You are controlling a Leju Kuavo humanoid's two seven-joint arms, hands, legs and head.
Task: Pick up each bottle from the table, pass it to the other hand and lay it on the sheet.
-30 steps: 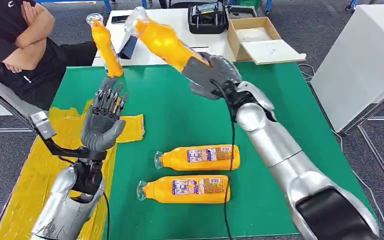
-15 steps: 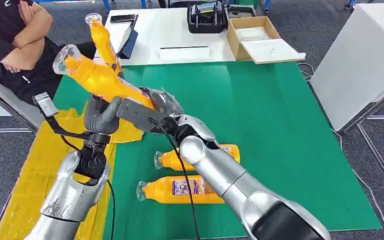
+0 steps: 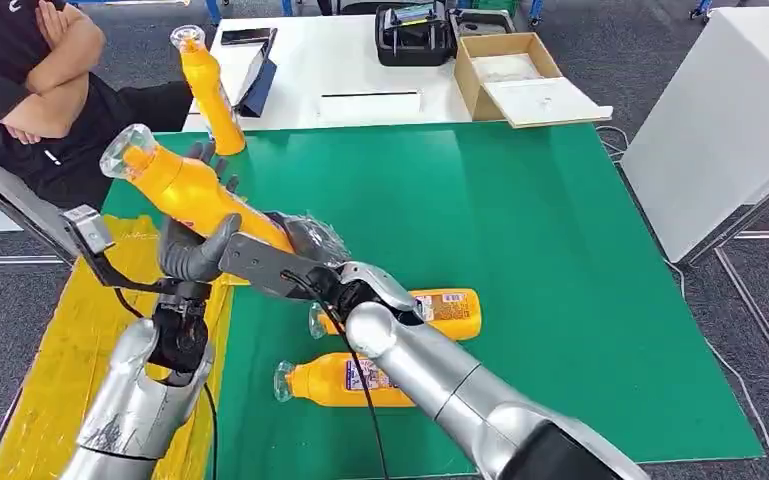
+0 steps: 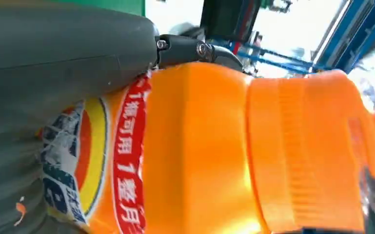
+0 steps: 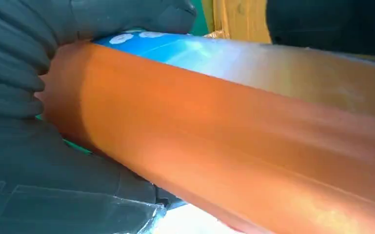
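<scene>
My right hand (image 3: 278, 258) grips an orange bottle (image 3: 185, 190) by its base, neck tilted up toward the far left. The bottle lies against the palm of my left hand (image 3: 195, 250), above the edge of the yellow sheet (image 3: 60, 340). The left thumb (image 4: 53, 53) rests across the label of the bottle (image 4: 200, 156), while the left fingers stand straight behind it. Up close, the right fingers (image 5: 14, 87) wrap the bottle (image 5: 224, 146). Two more orange bottles (image 3: 445, 310) (image 3: 325, 385) lie on the green table (image 3: 520, 250), partly hidden by my right arm. Another bottle (image 3: 210, 95) stands upright at the far left.
A person (image 3: 30, 90) with folded arms sits at the far left corner. Behind the green table, a white table holds a cardboard box (image 3: 510, 70) and a black case (image 3: 415, 35). A white block (image 3: 730, 120) stands to the right.
My right hand has swung the bottle from above the table's middle over to the left hand and a little lower. The left thumb has come round the bottle's front.
</scene>
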